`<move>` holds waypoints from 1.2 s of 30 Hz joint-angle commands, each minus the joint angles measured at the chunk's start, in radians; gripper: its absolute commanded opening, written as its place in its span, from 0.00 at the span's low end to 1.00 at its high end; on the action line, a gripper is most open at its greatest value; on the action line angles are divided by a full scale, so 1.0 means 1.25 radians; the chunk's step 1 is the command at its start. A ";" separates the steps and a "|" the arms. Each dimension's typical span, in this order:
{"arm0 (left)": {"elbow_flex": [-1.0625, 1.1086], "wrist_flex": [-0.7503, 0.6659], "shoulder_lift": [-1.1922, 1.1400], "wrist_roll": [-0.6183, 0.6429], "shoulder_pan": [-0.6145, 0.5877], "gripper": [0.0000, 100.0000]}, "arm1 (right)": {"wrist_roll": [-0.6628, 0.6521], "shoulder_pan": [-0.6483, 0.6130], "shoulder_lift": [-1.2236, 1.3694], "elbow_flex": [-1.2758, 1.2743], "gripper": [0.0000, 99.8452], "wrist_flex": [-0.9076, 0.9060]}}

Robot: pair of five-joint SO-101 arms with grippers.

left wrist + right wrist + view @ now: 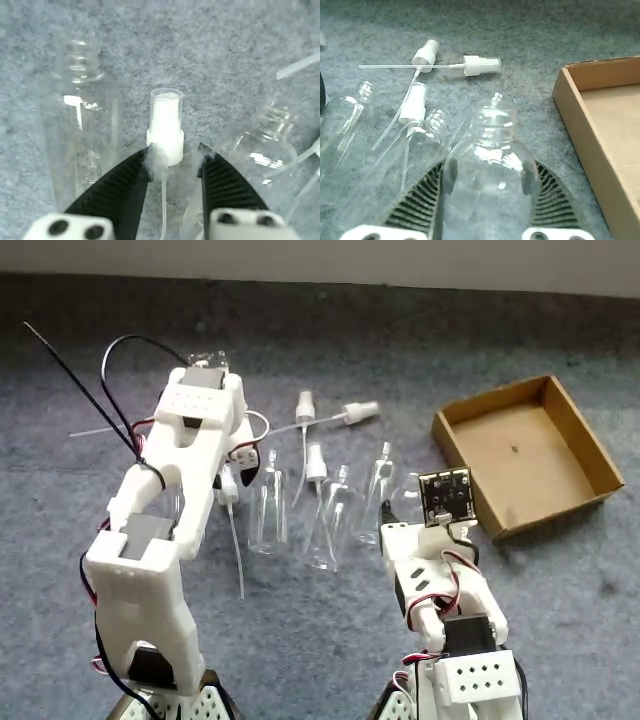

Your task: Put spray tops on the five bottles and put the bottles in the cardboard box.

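A clear bottle (489, 145) clamped between the right gripper's (488, 180) ribbed black jaws, spray tops (481, 65) lying on grey carpet (545, 30) beyond, cardboard box (580, 120) alongside.

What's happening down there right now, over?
Left fingers part open around spray top. Right fingers shut on bottle. Other bottles crowd close by.

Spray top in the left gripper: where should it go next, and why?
Probably carry the spray top toward the bottle in the right gripper and line its tube up over the neck. The left gripper is part open around the top, and that bottle's neck is open, with no top on it.
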State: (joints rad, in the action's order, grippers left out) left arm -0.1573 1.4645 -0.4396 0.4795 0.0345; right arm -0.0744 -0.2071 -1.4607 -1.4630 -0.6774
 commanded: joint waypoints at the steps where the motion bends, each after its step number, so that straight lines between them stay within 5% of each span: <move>1: -0.041 0.011 0.010 0.009 -0.012 0.13 | 0.009 0.001 -0.014 0.009 0.12 0.018; 36: 0.025 -0.065 -0.068 0.006 -0.009 0.09 | 0.007 0.001 -0.014 0.008 0.12 0.015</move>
State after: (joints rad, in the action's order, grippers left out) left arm -0.1189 1.3832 -0.5317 0.4826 -0.0069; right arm -0.0744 -0.2071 -1.4607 -1.4630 -0.6774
